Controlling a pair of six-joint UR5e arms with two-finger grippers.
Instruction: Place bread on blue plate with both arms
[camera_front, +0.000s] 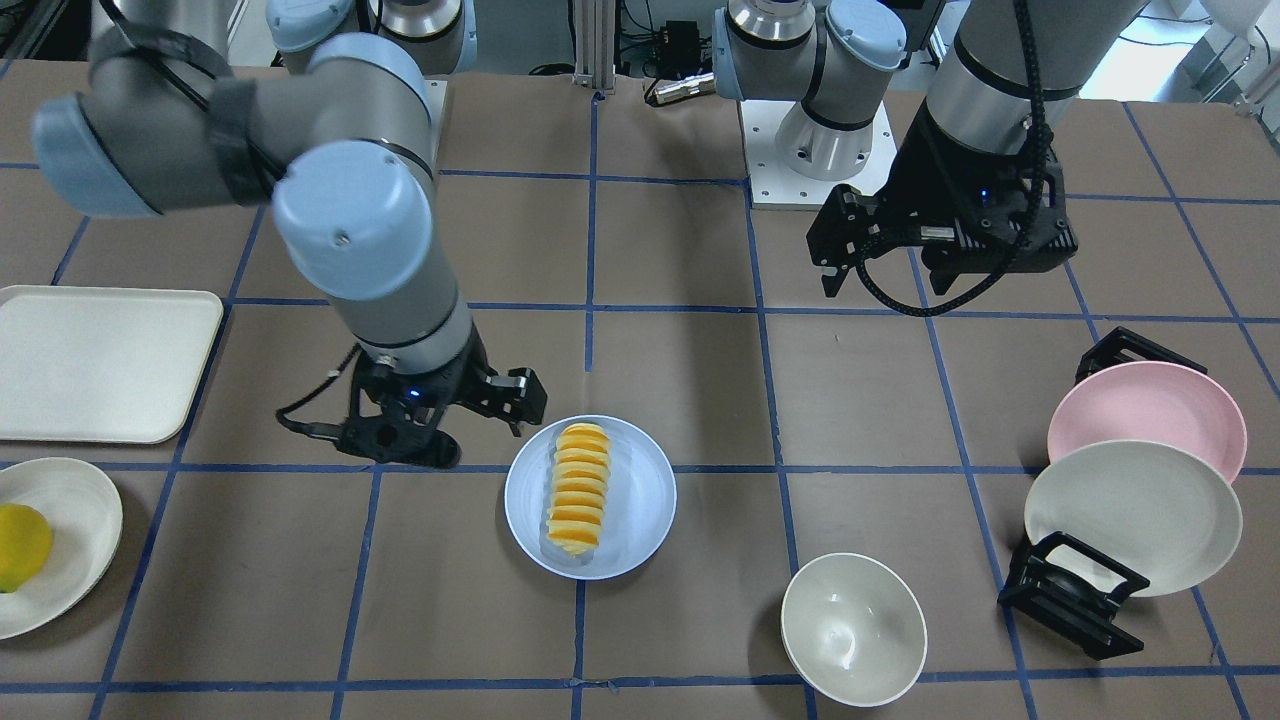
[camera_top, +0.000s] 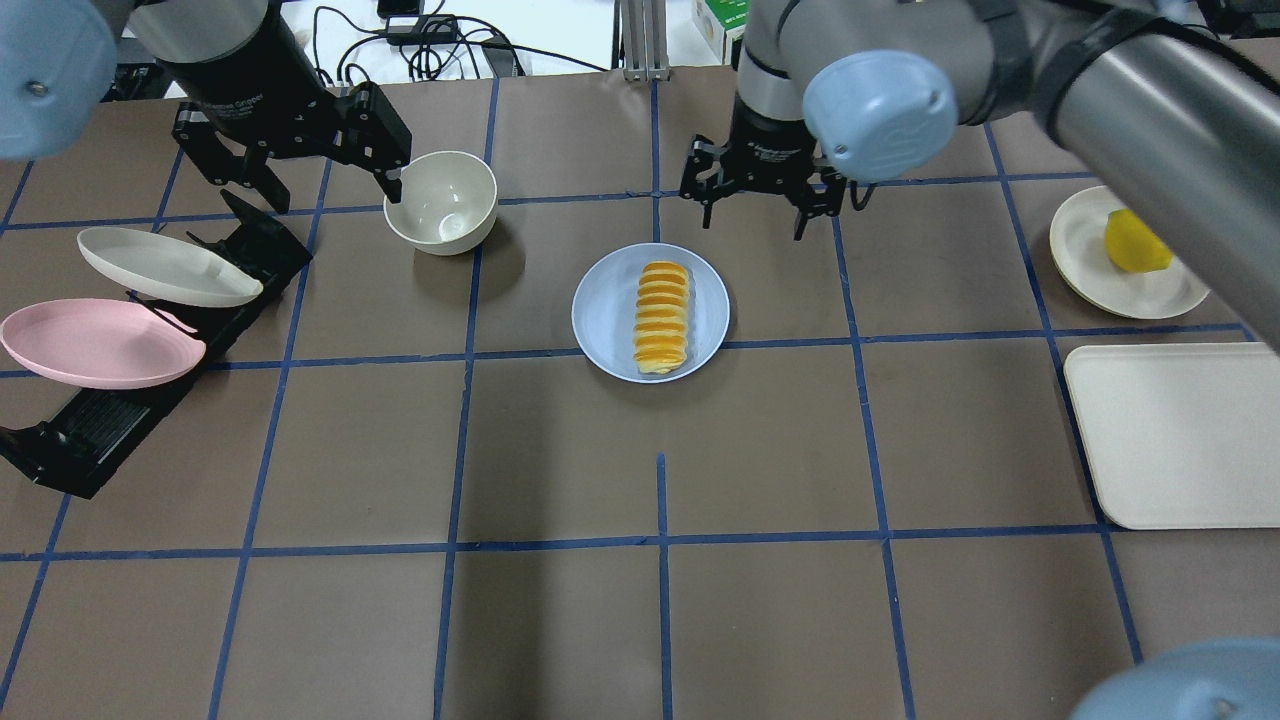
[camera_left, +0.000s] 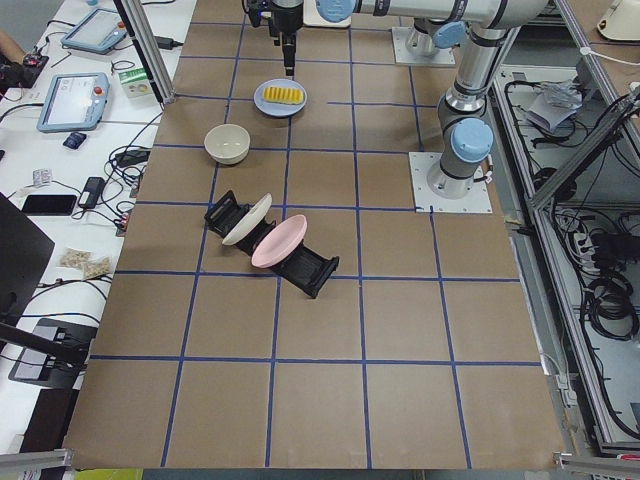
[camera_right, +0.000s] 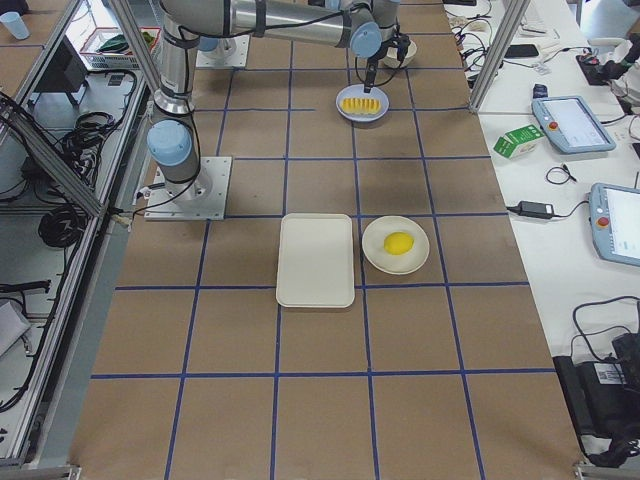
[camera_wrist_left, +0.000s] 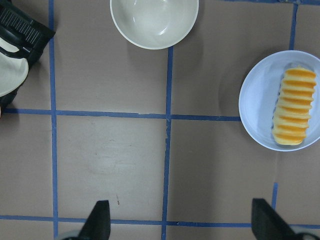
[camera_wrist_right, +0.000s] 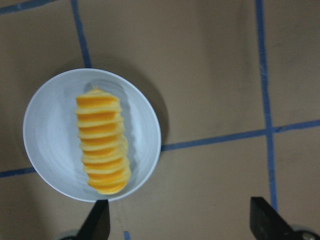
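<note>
The bread (camera_front: 578, 490) lies lengthwise on the blue plate (camera_front: 640, 500) at the table's middle; both also show overhead, the bread (camera_top: 662, 318) on the plate (camera_top: 605, 315). My right gripper (camera_top: 753, 225) is open and empty, hovering near the plate's right rim; its wrist view shows the bread (camera_wrist_right: 102, 140) below and left of its spread fingers. My left gripper (camera_top: 333, 195) is open and empty, raised beside the white bowl and well left of the plate. Its wrist view shows the bread (camera_wrist_left: 293, 106) at the right edge.
A white bowl (camera_top: 441, 200) stands left of the plate. A black rack (camera_top: 90, 430) at far left holds a pink plate (camera_top: 95, 345) and a cream plate (camera_top: 165, 267). A cream tray (camera_top: 1170, 435) and a cream plate (camera_top: 1085, 250) with a lemon (camera_top: 1135, 243) sit right.
</note>
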